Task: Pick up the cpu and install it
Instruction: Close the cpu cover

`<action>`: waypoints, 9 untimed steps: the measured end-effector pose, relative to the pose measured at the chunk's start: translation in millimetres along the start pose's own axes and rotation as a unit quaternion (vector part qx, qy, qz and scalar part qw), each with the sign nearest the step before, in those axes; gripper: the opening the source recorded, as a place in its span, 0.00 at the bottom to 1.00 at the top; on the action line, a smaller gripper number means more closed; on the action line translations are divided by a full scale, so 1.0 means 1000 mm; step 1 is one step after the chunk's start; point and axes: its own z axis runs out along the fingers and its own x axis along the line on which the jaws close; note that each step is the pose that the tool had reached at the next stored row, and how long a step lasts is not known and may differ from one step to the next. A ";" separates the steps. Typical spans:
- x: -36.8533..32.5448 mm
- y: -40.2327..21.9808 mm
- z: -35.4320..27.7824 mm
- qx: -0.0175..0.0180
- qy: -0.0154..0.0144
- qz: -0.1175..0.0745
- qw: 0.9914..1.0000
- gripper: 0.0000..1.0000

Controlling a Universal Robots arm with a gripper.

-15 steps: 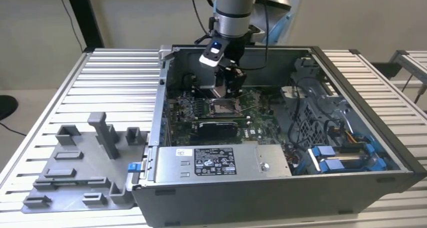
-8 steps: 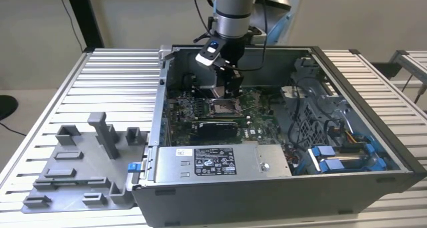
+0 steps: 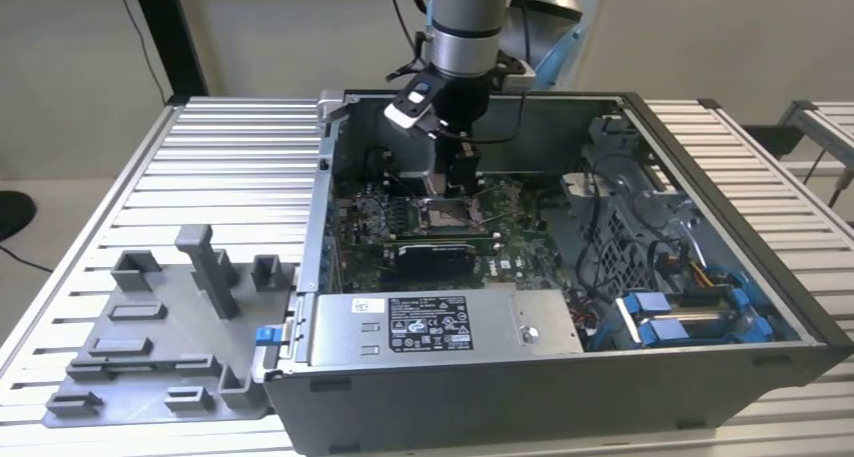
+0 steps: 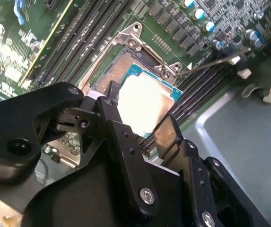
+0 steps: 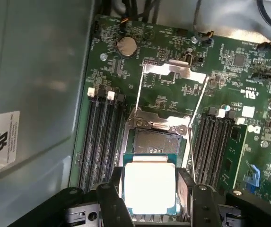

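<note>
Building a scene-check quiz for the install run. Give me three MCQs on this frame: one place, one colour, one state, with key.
1. Where is the cpu?
A) on the grey fixture plate outside the case
B) between the gripper's fingers, over the motherboard by the socket
C) on the labelled grey box

2. What colour is the cpu's top?
A) black
B) gold
C) silvery-white

3. What state is the socket in?
A) open, its metal frame swung back
B) closed over a chip
C) covered by a cooler

Key:
1 B: both wrist views show the fingers flanking it above the board.
2 C: it shines pale in both wrist views.
3 A: the first wrist view shows the socket bare with the frame lifted away.
</note>
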 end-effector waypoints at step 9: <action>0.0000 0.0000 0.0002 0.000 0.000 0.037 0.999 0.00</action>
